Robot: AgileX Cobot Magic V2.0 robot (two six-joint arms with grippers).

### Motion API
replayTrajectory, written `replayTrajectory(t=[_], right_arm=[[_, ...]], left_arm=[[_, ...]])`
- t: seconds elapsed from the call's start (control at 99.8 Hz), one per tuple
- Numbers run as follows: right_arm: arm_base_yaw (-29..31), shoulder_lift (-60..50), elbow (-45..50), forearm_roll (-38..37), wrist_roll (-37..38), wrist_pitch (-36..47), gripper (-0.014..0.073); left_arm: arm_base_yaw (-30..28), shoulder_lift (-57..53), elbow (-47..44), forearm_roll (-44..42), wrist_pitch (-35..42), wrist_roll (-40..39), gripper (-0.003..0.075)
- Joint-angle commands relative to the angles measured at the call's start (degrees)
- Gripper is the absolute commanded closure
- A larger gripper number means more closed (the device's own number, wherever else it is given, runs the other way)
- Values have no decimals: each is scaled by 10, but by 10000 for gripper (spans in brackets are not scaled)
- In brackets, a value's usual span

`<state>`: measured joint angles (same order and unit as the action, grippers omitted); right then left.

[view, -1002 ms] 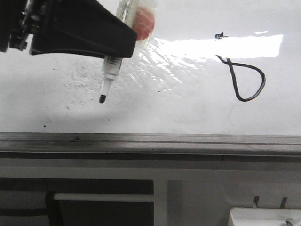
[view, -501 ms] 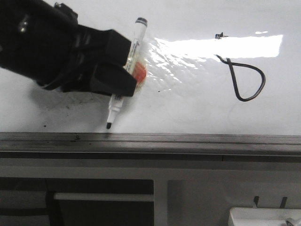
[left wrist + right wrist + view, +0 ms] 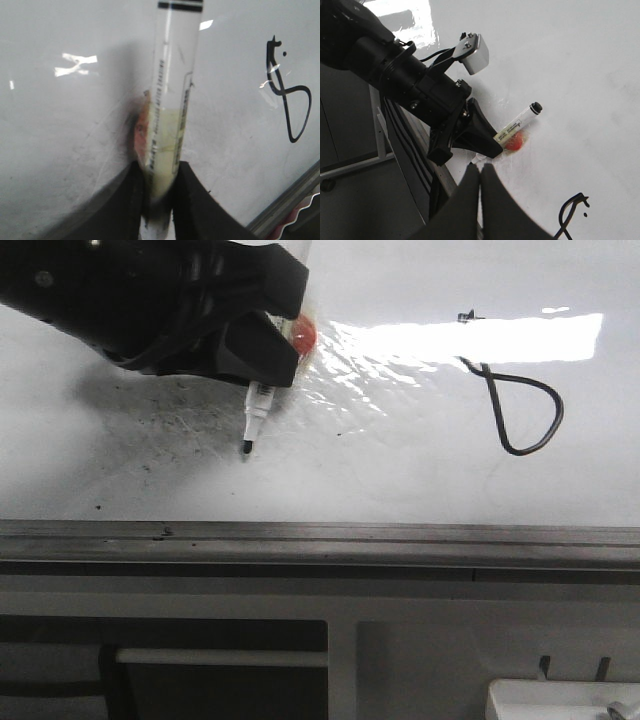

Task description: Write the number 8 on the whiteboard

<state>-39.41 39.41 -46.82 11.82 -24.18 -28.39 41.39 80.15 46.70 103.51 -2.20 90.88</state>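
The whiteboard (image 3: 420, 480) fills the front view, glossy with glare. At its right is the number 8 (image 3: 527, 410), a thin black line with one rounded loop and a small crossed top; the left wrist view shows it too (image 3: 292, 107). My left gripper (image 3: 283, 330) is shut on a white-barrelled marker (image 3: 172, 95) that has a red patch on its side. The marker's black tip (image 3: 246, 448) points down at the board, well left of the number 8; contact cannot be told. My right gripper (image 3: 481, 172) is shut and empty, hovering near the left arm (image 3: 405, 75).
Grey speckled smudges (image 3: 170, 420) spread on the board under the left arm. The grey metal frame edge (image 3: 320, 538) runs along the near side. Below it are a white bar (image 3: 220, 658) and a white tray corner (image 3: 560, 700).
The left gripper dipped the marker tip almost to the frame edge, then drew it back up the board and slightly right. The black line is unchanged.
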Motion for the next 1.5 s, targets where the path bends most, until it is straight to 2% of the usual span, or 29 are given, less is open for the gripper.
replayTrajectory(t=[0.0,0.07,0.17,0.26,0.501,0.611,0.771,0.861,0.931,1.052,1.152,1.302,1.492], right_arm=[[3,-3,-18,1,2,39,657],[3,-3,-18,1,2,39,657],[3,-3,-18,1,2,39,657],[3,-3,-18,1,2,42,657],[8,-18,-18,-5,2,26,657],[36,-59,-9,-13,2,23,657],[100,-151,46,-66,2,27,657],[129,-208,90,-93,2,27,657],[141,-248,121,-105,2,31,657],[144,-300,156,-105,2,22,657],[144,-322,177,-105,2,16,657],[144,-325,190,-105,2,5,657],[144,-325,192,-105,2,1,657]], left_arm=[[-5,3,12,4,61,-3,685],[-5,3,12,5,61,-3,565],[-5,3,12,6,61,-3,346],[-5,3,12,6,61,-3,242],[-4,-42,10,34,47,-9,167],[1,-116,1,31,49,-9,167],[1,-234,-46,28,49,-4,169],[1,-296,-89,28,40,-4,202],[1,-339,-125,28,37,-4,274],[1,-410,-182,28,29,-4,500],[1,-460,-221,29,22,-4,743],[1,-516,-251,30,22,-4,741],[1,-524,-256,34,22,-4,741]])
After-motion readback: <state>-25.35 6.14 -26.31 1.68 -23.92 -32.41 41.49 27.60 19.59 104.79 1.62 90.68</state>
